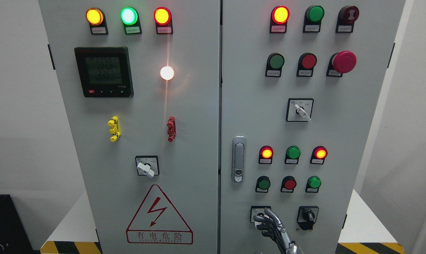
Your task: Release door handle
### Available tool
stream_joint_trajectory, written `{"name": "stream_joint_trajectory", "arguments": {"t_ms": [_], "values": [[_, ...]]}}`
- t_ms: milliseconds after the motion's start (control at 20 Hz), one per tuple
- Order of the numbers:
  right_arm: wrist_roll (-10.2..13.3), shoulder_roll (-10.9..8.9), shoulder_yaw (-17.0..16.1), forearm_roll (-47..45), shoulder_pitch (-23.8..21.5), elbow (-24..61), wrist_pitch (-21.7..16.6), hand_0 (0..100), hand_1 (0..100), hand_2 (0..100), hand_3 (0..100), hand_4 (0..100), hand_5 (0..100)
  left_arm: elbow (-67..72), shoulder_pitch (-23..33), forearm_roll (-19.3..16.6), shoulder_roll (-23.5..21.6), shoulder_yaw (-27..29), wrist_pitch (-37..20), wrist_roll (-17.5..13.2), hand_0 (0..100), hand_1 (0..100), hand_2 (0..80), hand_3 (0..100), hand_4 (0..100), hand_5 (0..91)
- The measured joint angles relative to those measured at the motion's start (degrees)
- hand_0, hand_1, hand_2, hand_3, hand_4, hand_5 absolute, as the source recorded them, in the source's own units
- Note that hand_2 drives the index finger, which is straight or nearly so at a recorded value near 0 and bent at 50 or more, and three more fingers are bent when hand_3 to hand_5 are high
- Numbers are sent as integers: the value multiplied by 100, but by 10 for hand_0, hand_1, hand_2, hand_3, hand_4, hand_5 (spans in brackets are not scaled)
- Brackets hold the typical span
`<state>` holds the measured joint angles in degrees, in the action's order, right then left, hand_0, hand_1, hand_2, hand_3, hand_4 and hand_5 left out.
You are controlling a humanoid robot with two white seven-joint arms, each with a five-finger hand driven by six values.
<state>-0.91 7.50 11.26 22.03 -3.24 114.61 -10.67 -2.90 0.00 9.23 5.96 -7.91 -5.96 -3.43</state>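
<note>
The grey metal door handle (238,159) stands upright near the left edge of the cabinet's right door (248,88), flush in its recess. My right hand (269,224) rises from the bottom edge, well below the handle and apart from it. Its dark fingers (273,216) are spread and relaxed with nothing in them, and they overlap a small selector switch (259,213) at the bottom of the right door. Both doors look shut, with a narrow seam between them. My left arm does not show.
The right door carries lit indicator lamps (280,14), push buttons (292,152), a red emergency stop (343,61) and rotary switches (307,216). The left door has a meter (103,71), a selector (146,167) and a red warning triangle (159,215). White walls flank the cabinet.
</note>
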Motion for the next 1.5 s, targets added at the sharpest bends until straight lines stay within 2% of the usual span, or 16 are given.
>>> {"name": "stream_joint_trajectory", "arguments": {"t_ms": [100, 351, 801, 1202, 1502], "values": [[122, 3, 0, 339, 95, -1, 4, 455, 331, 0, 815, 884, 1000, 0, 0, 0, 0, 0, 0, 0, 120, 556, 0, 0, 0, 0], [525, 6, 31, 1235, 231, -9, 360, 480, 334, 0, 923, 988, 1000, 0, 0, 0, 0, 0, 0, 0, 120, 556, 0, 0, 0, 0], [1121, 11, 120, 2955, 586, -129, 512, 480, 325, 18, 1000, 1000, 1000, 0, 0, 0, 0, 0, 0, 0, 120, 556, 0, 0, 0, 0], [1380, 13, 268, 4341, 871, -355, 852, 471, 320, 6, 1000, 1000, 1000, 1, 0, 0, 0, 0, 0, 0, 120, 556, 0, 0, 0, 0], [1457, 15, 406, 5130, 1094, -559, 1017, 468, 322, 4, 1000, 1000, 1000, 1, 0, 0, 1, 0, 0, 0, 120, 556, 0, 0, 0, 0]]}}
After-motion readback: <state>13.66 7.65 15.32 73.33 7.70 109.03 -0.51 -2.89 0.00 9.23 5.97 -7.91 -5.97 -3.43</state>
